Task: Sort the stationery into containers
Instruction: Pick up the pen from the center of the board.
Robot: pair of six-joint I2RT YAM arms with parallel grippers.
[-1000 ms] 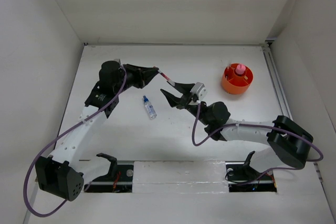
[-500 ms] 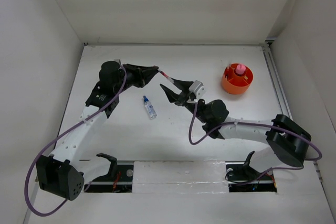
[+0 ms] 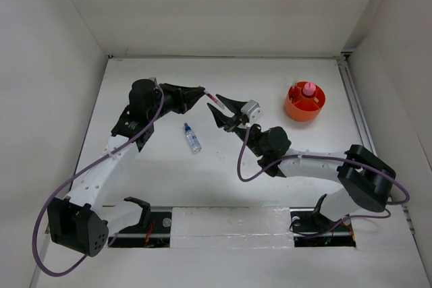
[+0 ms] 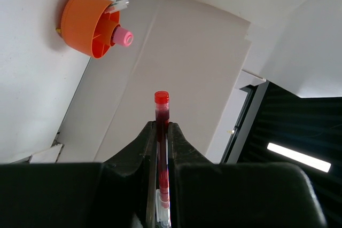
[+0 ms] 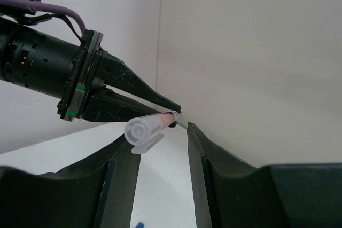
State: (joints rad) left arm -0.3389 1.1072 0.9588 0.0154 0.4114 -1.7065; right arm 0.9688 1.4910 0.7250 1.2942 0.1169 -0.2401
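Note:
My left gripper (image 3: 200, 91) is shut on a thin red pen (image 3: 213, 98) and holds it above the table, its free end pointing right. In the left wrist view the pen (image 4: 161, 111) sticks out between the shut jaws (image 4: 162, 126). My right gripper (image 3: 214, 104) is open, its fingers on either side of the pen's clear-capped end (image 5: 147, 126), without touching it. The round orange tub (image 3: 305, 107) stands at the far right with a pink-capped reddish cylinder (image 3: 308, 89) upright in it. A clear blue-capped bottle (image 3: 192, 137) lies on the table below the grippers.
In the left wrist view the tub (image 4: 80, 22) also holds a clear-ended pen (image 4: 121, 4) beside the pink-capped cylinder (image 4: 123, 37). White walls enclose the table on three sides. A metal rail runs along the right edge (image 3: 354, 106).
My right gripper has moved up and to the left, bringing its open fingers around the free end of the pen. The left gripper and pen have stayed still.

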